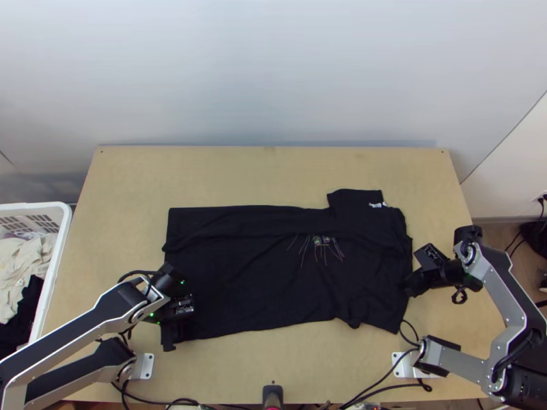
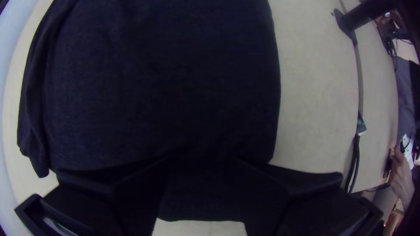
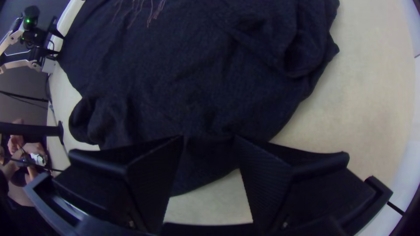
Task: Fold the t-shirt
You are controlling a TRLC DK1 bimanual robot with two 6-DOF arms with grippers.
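Note:
The black t-shirt (image 1: 273,266) lies across the table, its hem end at the left, a sleeve with a white print at the upper right, and a folded strip along its far side. At its lower left corner is my left gripper (image 1: 179,320); in the left wrist view the left gripper (image 2: 199,168) is open, with the shirt's edge between and under its fingers. My right gripper (image 1: 409,283) is at the shirt's right edge; in the right wrist view the right gripper (image 3: 209,144) stands open over the shirt (image 3: 197,78), whose edge lies between its fingers.
A white basket (image 1: 58,253) with clothes stands left of the table (image 1: 267,174). Cables (image 1: 390,372) and a small black stand (image 1: 272,394) are at the near edge. A person's hand (image 2: 401,172) is beyond the table in the left wrist view.

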